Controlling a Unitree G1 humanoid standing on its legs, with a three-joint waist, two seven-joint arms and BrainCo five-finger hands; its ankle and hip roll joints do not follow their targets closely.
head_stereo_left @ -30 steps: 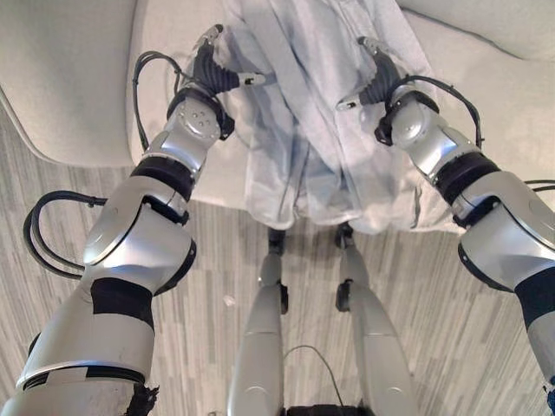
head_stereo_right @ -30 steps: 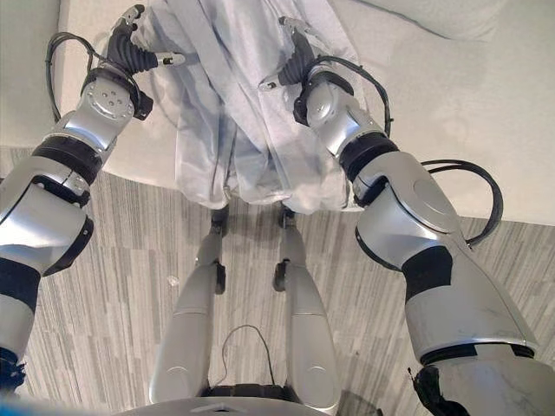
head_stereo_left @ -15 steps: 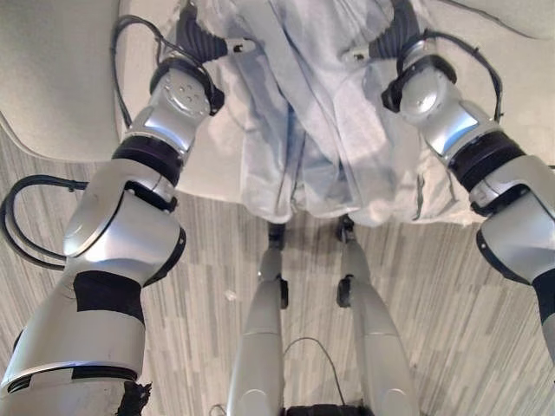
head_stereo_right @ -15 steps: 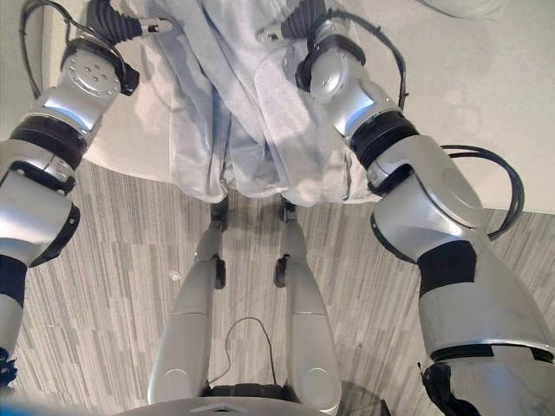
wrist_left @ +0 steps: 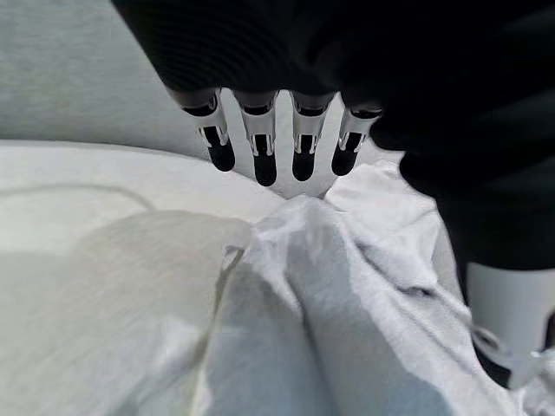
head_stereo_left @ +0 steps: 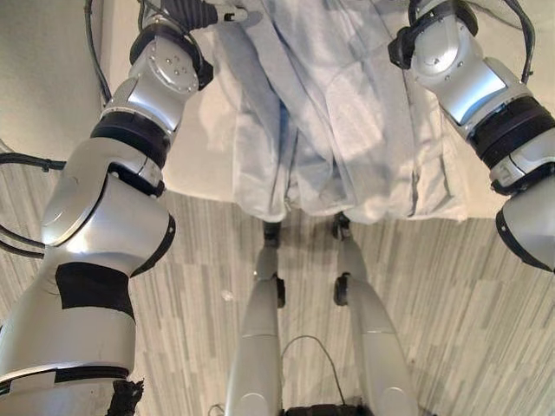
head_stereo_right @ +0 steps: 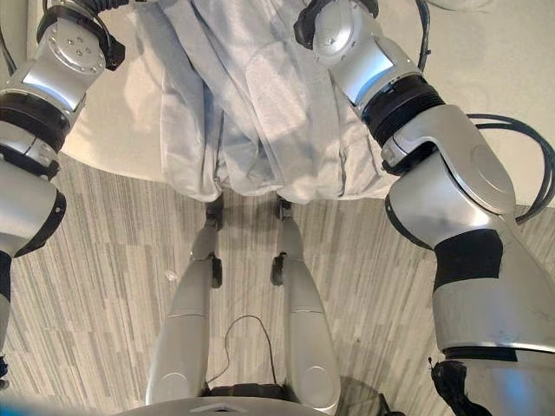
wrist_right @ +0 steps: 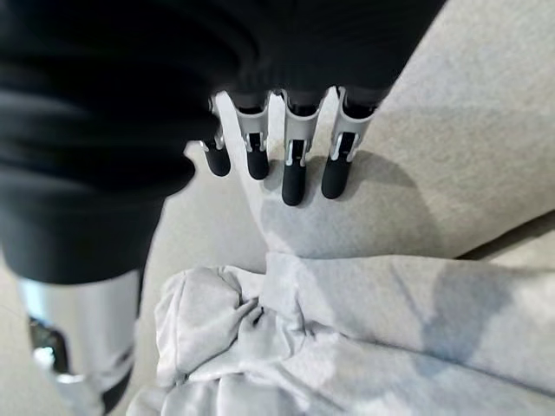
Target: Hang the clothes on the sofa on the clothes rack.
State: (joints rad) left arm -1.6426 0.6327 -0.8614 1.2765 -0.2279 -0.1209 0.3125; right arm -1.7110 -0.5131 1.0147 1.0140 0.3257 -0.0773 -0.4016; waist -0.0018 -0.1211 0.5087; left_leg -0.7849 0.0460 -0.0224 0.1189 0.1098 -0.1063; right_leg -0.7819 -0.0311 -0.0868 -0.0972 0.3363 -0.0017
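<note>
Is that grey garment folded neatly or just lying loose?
Lying loose: the grey garment is rumpled, spread over the sofa, its lower edge hanging off the seat front.

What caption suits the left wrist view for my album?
Left hand, fingers straight, poised above a crumpled pale grey garment on the sofa.

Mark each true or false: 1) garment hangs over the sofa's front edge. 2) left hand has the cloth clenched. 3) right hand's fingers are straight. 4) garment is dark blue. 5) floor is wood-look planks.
1. True: the light grey garment drapes off the sofa seat toward the floor.
2. False: the left hand has straight fingers above the cloth, gripping nothing.
3. True: the right hand shows straight fingers over the sofa, above the bunched fabric.
4. False: it is light grey.
5. True: grey plank pattern.
</note>
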